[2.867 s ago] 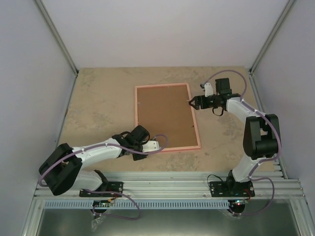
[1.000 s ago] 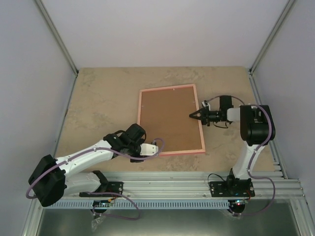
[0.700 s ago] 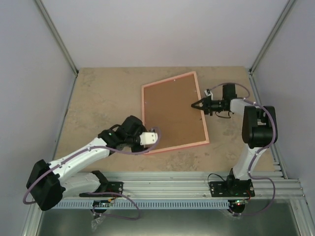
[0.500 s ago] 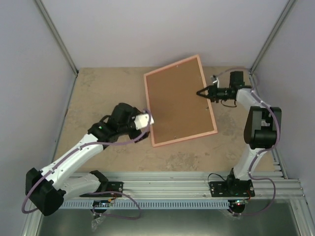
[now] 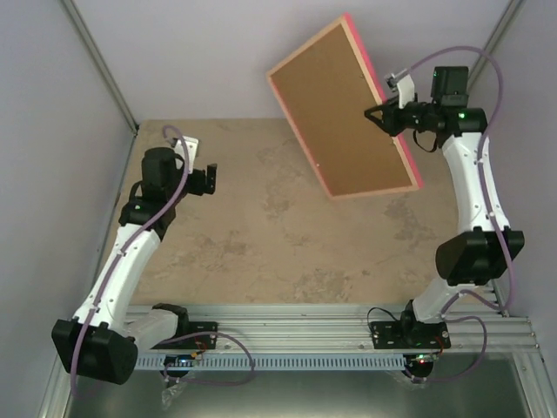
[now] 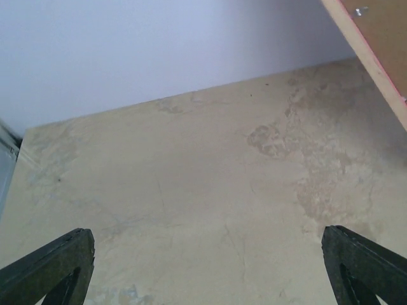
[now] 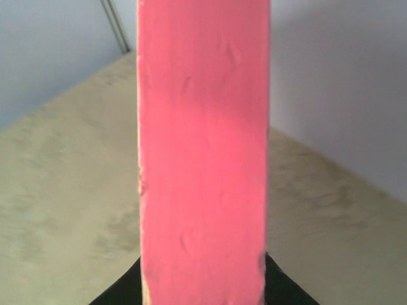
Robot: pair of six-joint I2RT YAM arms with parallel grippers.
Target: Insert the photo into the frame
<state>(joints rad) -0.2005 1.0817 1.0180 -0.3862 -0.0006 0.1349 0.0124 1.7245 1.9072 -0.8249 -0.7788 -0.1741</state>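
Top external shows the frame (image 5: 344, 109) tilted aloft over the far right corner of the bench (image 5: 261, 244), pinched by the right gripper (image 5: 376, 116), left gripper (image 5: 204, 178) spread empty near the left edge; no photo visible, so insertion seems already done.

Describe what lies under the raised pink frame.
The frame, held tilted in the air by the right gripper, has only mottled beige table showing below it. Its front face is turned away, so what it holds cannot be seen.
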